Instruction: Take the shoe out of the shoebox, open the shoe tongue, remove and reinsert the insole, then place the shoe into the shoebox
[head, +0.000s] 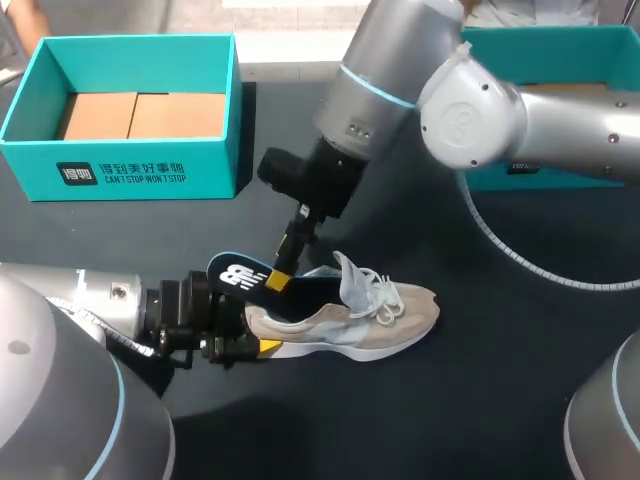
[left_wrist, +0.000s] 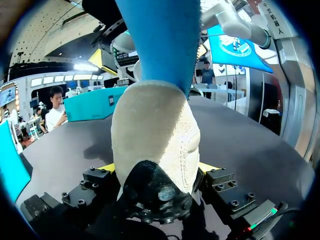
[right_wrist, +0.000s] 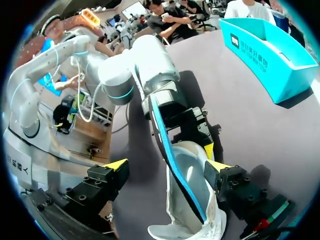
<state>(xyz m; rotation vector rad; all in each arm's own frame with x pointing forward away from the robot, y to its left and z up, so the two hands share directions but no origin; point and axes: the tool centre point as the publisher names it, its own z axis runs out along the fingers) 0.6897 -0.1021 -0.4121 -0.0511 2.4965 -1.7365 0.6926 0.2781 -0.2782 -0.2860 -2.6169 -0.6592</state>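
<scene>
Shoe (head: 350, 318), a beige trainer with a white sole, sits on the dark surface (head: 480, 400) between two robot arms, its toe pointing toward the right arm's side and well clear of both boxes. The left end effector (head: 250, 345) comes in low from the left and is clamped on the heel. Seen from the left wrist, its yellow tips press the padded heel from either side. The blue insole (head: 232, 275) is partly out of the shoe, its heel end rising over the collar above the left end effector and its front running down inside.

The right end effector (head: 280, 275) hangs steeply over the shoe's opening from the right arm, which crosses the upper middle of the scene. In the right wrist view its fingers (right_wrist: 117, 164) stand wide apart. The insole passes between them, close to one tip and well away from the other, so it is not gripped. The tongue (head: 350, 272) stands lifted, with loose white laces (head: 385, 300) just in front of it.

The teal shoebox (head: 120, 170) sits at the far left of the surface with brown cardboard lying inside. A second teal box (head: 560, 35) stands at the far right, partly hidden behind the right arm.
</scene>
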